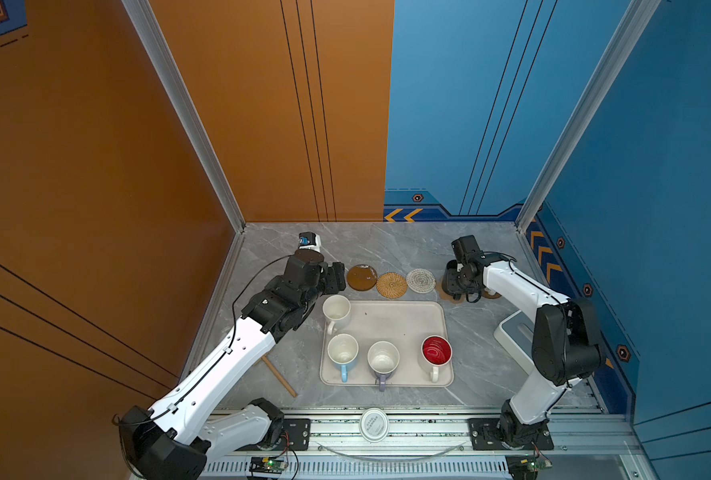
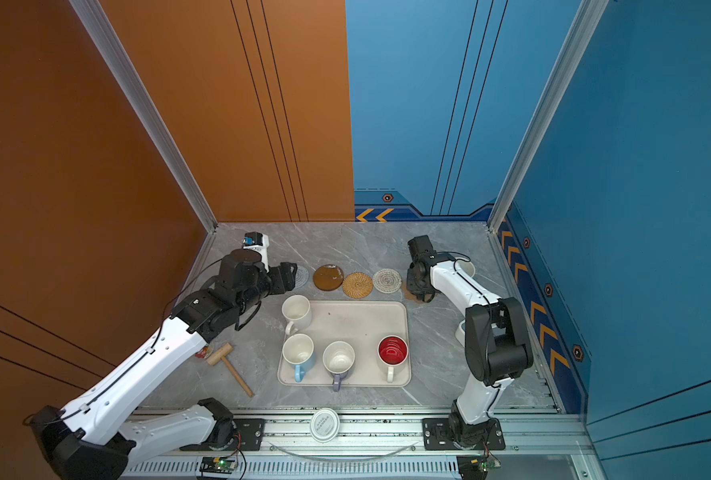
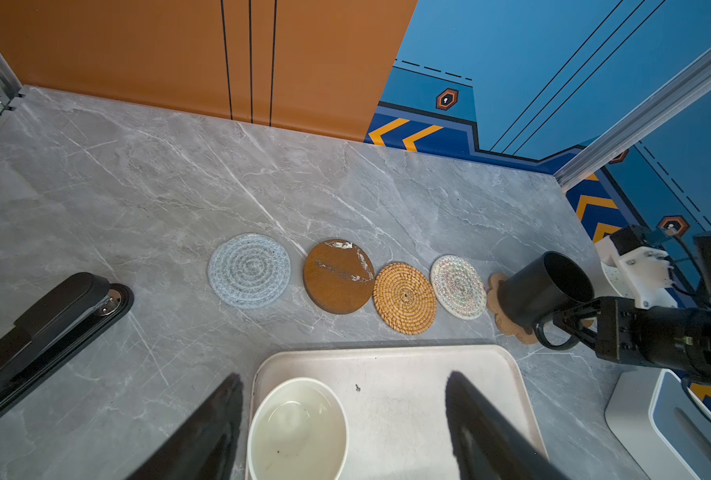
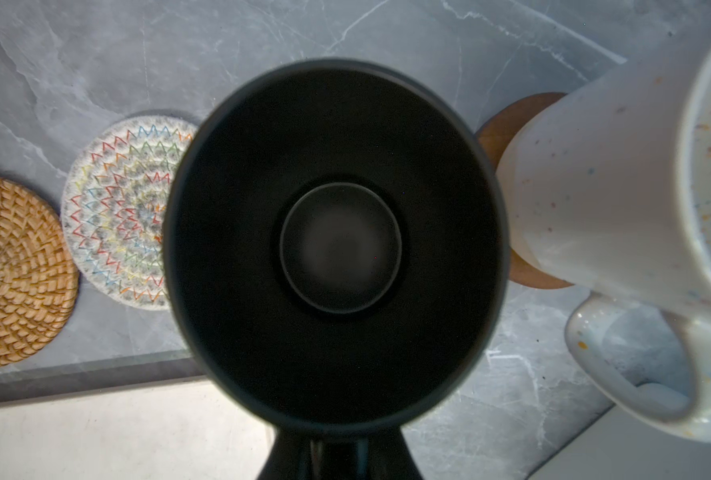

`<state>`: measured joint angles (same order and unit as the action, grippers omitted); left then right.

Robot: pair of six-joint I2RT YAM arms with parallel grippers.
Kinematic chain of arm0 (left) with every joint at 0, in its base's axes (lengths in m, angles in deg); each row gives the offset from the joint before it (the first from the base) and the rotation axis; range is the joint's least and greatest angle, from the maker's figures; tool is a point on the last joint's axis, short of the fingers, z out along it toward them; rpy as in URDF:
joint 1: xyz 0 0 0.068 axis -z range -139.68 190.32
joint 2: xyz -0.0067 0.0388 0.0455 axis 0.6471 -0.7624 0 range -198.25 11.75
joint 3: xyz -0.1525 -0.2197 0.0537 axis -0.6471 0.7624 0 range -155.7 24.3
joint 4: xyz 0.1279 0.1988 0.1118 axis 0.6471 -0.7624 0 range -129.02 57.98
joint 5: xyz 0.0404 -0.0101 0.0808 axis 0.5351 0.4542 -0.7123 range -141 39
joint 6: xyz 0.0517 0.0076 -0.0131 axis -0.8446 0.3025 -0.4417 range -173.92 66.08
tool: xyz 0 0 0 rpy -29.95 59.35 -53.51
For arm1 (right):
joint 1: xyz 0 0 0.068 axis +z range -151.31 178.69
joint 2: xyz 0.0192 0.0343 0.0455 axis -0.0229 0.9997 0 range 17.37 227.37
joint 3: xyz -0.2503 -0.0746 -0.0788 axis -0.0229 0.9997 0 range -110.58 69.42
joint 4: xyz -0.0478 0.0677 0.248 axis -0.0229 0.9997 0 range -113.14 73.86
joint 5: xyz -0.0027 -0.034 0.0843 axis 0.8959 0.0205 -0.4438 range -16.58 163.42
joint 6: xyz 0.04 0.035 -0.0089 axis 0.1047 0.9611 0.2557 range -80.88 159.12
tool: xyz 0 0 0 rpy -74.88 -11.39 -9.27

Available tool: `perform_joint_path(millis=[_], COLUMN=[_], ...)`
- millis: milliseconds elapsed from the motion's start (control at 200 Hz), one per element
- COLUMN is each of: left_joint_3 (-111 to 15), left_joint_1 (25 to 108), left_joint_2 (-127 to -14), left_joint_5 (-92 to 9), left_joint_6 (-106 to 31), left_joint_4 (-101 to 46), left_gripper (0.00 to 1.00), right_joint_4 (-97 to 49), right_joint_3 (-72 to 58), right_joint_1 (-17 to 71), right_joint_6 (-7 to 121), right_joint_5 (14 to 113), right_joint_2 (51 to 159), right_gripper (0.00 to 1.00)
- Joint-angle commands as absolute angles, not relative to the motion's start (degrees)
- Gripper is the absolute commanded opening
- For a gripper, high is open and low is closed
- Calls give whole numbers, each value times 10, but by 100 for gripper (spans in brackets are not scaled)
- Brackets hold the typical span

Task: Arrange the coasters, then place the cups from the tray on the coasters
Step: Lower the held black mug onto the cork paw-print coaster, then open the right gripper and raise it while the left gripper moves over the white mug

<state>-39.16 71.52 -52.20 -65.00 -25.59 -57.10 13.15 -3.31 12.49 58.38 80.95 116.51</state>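
Note:
Coasters lie in a row behind the tray point(image 1: 403, 320): grey-blue point(image 3: 249, 270), brown disc point(image 3: 337, 276), rattan point(image 3: 404, 297), whitish woven point(image 3: 457, 286). The matte black cup point(image 3: 545, 286) stands on the paw-shaped coaster point(image 3: 507, 326), and my right gripper point(image 3: 570, 326) is shut on its handle. Beside it, the speckled cup point(image 4: 595, 187) rests on another brown disc point(image 4: 507, 124). On the tray stand a white cup point(image 1: 336, 309), a light blue one point(image 1: 342, 351), a lavender one point(image 1: 383, 357) and one that is red inside point(image 1: 436, 351). My left gripper point(image 3: 343, 382) hangs open over the white cup.
A wooden mallet point(image 2: 229, 365) lies left of the tray. A black stapler-like object point(image 3: 46, 324) sits under my left arm. A white-and-grey holder point(image 1: 511, 336) stands at the right, and a round white lid point(image 1: 373, 424) rests on the front rail.

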Motion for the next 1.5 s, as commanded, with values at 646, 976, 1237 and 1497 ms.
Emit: perform_joint_path(millis=[646, 976, 1237, 1497], left_joint_3=[-391, -411, -456, -460], left_joint_1=[721, 723, 752, 792], left_joint_2=[-505, -488, -487, -507], left_joint_5=[-665, -671, -677, -668], left_joint_6=[-259, -271, -283, -256], left_joint_4=[-577, -643, -805, -939], left_gripper=[78, 78, 74, 70], right_joint_4=[101, 121, 141, 147], right_joint_3=[-8, -2, 14, 17], right_joint_1=[131, 150, 191, 235], right_joint_6=[585, 594, 614, 626], right_joint_5=[822, 846, 877, 884], right_joint_2=[1141, 1081, 993, 940], right_gripper=[43, 67, 72, 74])
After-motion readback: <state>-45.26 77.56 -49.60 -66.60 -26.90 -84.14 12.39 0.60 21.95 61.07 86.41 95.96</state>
